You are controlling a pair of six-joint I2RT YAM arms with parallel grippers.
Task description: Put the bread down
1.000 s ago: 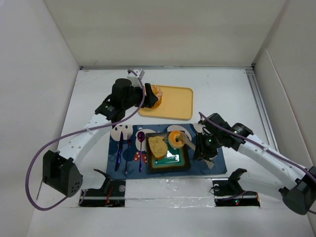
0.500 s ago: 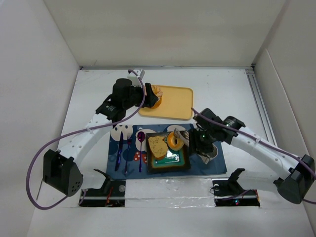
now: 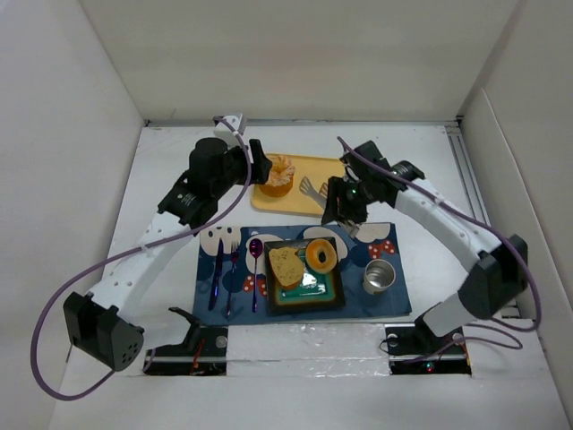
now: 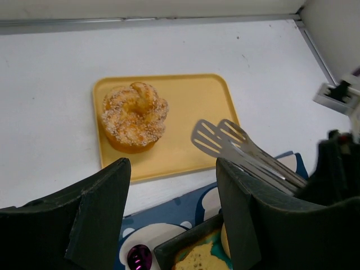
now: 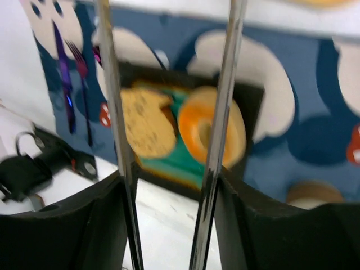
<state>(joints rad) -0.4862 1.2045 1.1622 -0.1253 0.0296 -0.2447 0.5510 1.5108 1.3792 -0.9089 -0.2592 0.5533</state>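
The orange lobed bun (image 3: 279, 173) sits on the left part of the yellow tray (image 3: 327, 199); it also shows in the left wrist view (image 4: 135, 115). My left gripper (image 3: 257, 167) is open and empty just left of the bun (image 4: 174, 219). The tan slice (image 3: 286, 264) and the golden bagel (image 3: 320, 255) lie side by side on the dark square plate (image 3: 304, 305). My right gripper (image 3: 346, 202) is part open, holding metal tongs (image 3: 313, 189), whose tips hover empty over the tray. In the right wrist view (image 5: 169, 225) the tong arms (image 5: 225, 107) frame the slice (image 5: 146, 121) and the bagel (image 5: 211, 126) below.
The plate rests on a blue patterned placemat (image 3: 394, 300). A metal cup (image 3: 380, 276) stands on the mat's right. A purple knife (image 3: 216, 273), fork (image 3: 233, 278) and spoon (image 3: 255, 269) lie on its left. White walls enclose the table.
My right arm has swung the tongs up from the plate to over the tray, leaving the bagel on the plate. My left gripper has drawn back left off the bun.
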